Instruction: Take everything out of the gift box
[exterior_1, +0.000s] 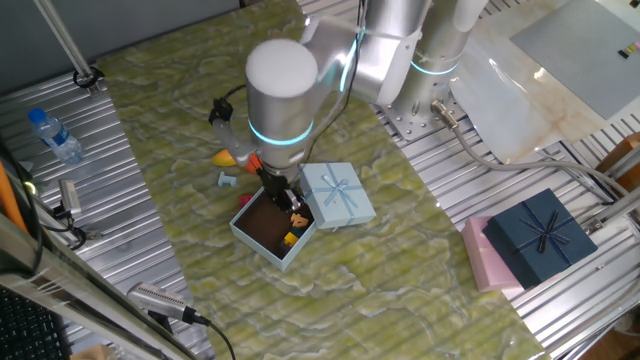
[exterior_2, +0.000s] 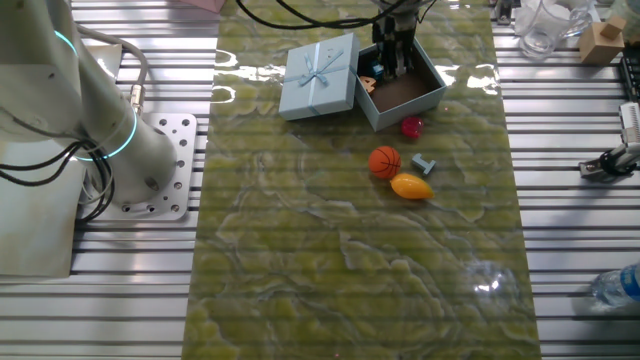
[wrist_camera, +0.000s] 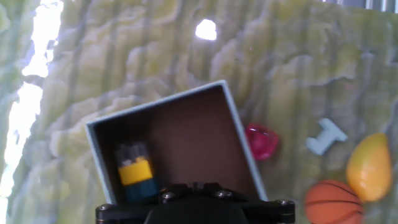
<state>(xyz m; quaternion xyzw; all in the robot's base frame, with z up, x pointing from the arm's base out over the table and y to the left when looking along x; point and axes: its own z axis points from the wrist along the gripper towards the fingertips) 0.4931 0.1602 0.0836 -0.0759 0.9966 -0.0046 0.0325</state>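
The pale-blue gift box stands open on the green mat, and its bowed lid lies beside it. My gripper reaches down into the box. Whether its jaws hold anything does not show. A small yellow, blue and grey toy lies inside by one wall of the box, and an orange bit shows beside the fingers. Outside the box lie a magenta piece, an orange basketball, a pale-blue piece and a mango. In the hand view the gripper's dark body shows.
A dark navy box with a bow rests on a pink box at the right. A water bottle stands on the metal slats at the left. The arm's base stands beside the mat.
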